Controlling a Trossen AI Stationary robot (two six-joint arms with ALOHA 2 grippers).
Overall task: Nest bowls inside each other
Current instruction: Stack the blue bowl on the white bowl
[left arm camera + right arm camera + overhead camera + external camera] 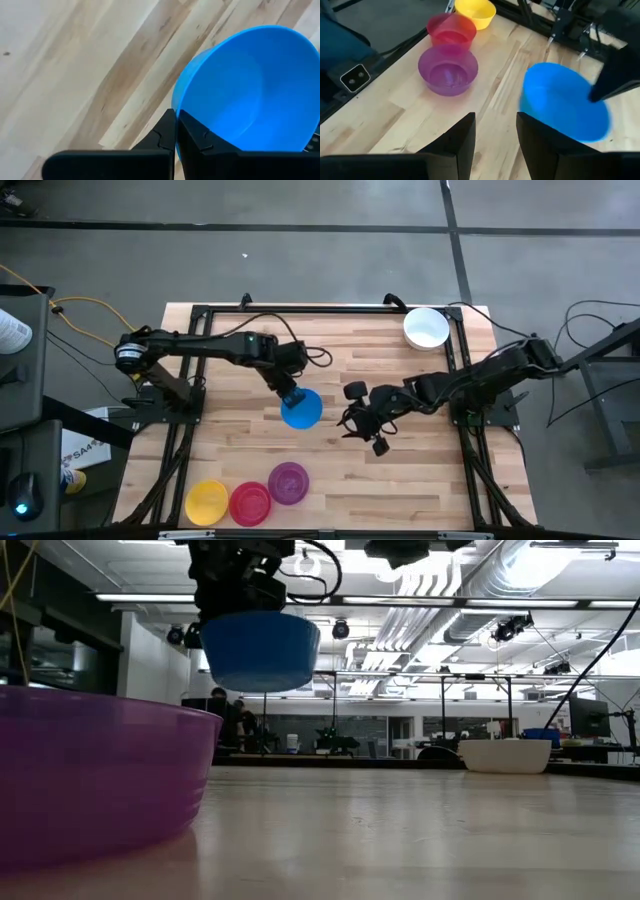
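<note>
Now the left pincer (290, 396), clamped on the blue bowl's (303, 408) rim and lifted off the desk (400, 480), should carry it level to the right pincer for a handover; the right pincer (362, 422) waits beside it, spread empty.

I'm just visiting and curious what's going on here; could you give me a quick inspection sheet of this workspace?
Surface: wooden table.
Job's things: blue bowl lifted; purple bowl, red bowl and yellow bowl in a row; white bowl apart at a corner.
Clutter: nothing seen.
Grippers: left gripper shut on blue bowl's rim; right gripper open, empty, beside it.
Cables: yellow cable off the table.
Surroundings: open hall, grey floor.
</note>
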